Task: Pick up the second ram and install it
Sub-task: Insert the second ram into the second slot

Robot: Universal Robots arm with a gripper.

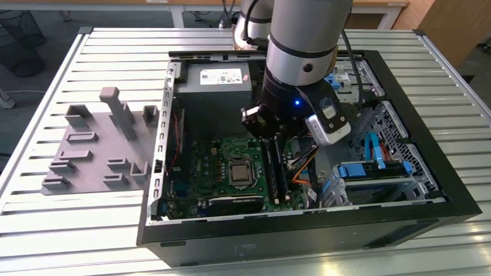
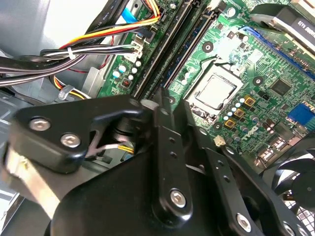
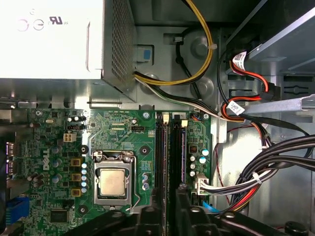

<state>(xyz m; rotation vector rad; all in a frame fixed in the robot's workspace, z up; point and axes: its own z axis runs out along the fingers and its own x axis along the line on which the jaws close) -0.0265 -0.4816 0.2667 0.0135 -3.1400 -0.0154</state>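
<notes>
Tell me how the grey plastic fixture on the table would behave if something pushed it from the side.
The grey fixture looks like rigid moulded plastic, so it would probably keep its shape. Its base is broad and flat, so it should slide rather than tip. The grooved slats of the table might catch an edge and turn it.

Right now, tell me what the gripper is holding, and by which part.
It cannot be told. The gripper is low over the memory slots, and its own body hides any hold.
</notes>
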